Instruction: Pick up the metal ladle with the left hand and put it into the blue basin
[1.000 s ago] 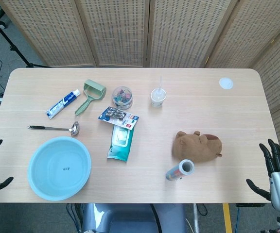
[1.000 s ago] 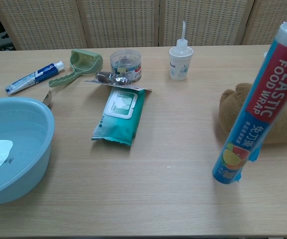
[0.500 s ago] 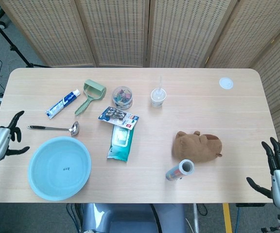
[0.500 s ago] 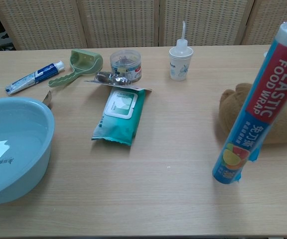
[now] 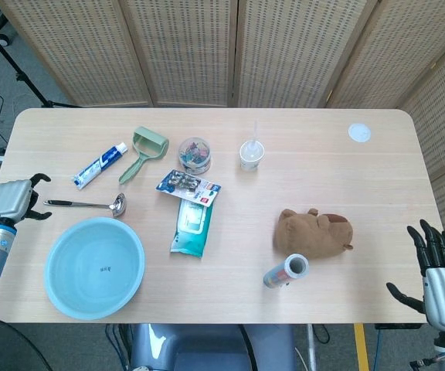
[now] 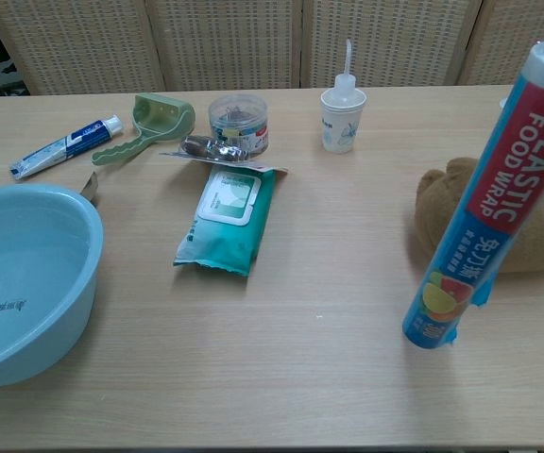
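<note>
Left hand hovers empty with fingers half-curled, just off the handle tip of the metal ladle, which lies right behind the blue basin. Right hand sits open at the table's corner. Chest view shows neither hand, just a sliver of ladle.

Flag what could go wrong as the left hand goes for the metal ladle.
The left hand sits at the tip of the thin metal ladle handle, which lies flat on the table; fingers may slip off or push it away. The round blue basin rim lies just below the ladle, so a low approach could bump it. The blue-and-white toothpaste tube lies nearby.
</note>
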You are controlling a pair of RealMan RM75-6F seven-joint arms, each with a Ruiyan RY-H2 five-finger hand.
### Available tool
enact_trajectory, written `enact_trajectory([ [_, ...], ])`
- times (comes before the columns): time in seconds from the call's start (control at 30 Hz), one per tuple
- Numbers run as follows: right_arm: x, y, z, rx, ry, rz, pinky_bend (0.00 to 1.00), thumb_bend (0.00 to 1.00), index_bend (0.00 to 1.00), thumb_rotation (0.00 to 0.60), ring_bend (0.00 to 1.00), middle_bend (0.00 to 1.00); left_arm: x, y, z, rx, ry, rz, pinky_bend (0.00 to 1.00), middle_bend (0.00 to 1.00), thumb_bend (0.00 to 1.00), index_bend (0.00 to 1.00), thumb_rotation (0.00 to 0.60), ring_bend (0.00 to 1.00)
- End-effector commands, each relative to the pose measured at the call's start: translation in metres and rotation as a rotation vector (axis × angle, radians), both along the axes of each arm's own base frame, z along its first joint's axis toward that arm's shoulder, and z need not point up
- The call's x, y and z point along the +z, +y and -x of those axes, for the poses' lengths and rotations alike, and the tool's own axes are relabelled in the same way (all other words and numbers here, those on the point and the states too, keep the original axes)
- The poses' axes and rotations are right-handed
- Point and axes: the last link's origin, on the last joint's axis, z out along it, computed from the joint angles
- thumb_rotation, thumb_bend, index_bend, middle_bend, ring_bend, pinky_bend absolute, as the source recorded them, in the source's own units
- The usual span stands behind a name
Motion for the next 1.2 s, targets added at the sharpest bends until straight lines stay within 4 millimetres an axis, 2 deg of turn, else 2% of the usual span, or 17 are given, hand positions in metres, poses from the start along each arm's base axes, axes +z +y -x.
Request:
enact_trajectory([
  [0.03, -0.002, 0.000, 0.001, -0.007, 0.003, -0.007, 0.00, 0.00, 0.00, 0.600, 0.00, 0.00, -0.025, 0.018, 0.005, 0.052, -0.013, 0.036, 0.86, 0.97, 0.23, 0.38, 0.600, 0.91],
  [0.5, -0.007, -0.007, 0.008, -0.042, 0.025, -0.013, 0.00, 0.00, 0.00, 0.600, 0.00, 0.00, -0.059, 0.039, 0.014, 0.125, 0.019, 0.088, 0.86, 0.97, 0.26, 0.41, 0.600, 0.91],
  [0.63, -0.008, -0.009, 0.010, -0.052, 0.031, -0.015, 0.00, 0.00, 0.00, 0.600, 0.00, 0.00, -0.062, 0.044, 0.013, 0.132, 0.020, 0.086, 0.86, 0.98, 0.26, 0.43, 0.600, 0.91],
  [0.8, -0.009, -0.010, 0.011, -0.059, 0.034, -0.013, 0.00, 0.00, 0.00, 0.600, 0.00, 0.00, -0.067, 0.046, 0.014, 0.140, 0.020, 0.087, 0.86, 0.98, 0.26, 0.51, 0.600, 0.91],
  [1.2, -0.008, -0.009, 0.011, -0.060, 0.029, -0.012, 0.00, 0.00, 0.00, 0.600, 0.00, 0.00, -0.068, 0.047, 0.021, 0.159, 0.035, 0.088, 0.86, 0.98, 0.30, 0.52, 0.600, 0.91],
])
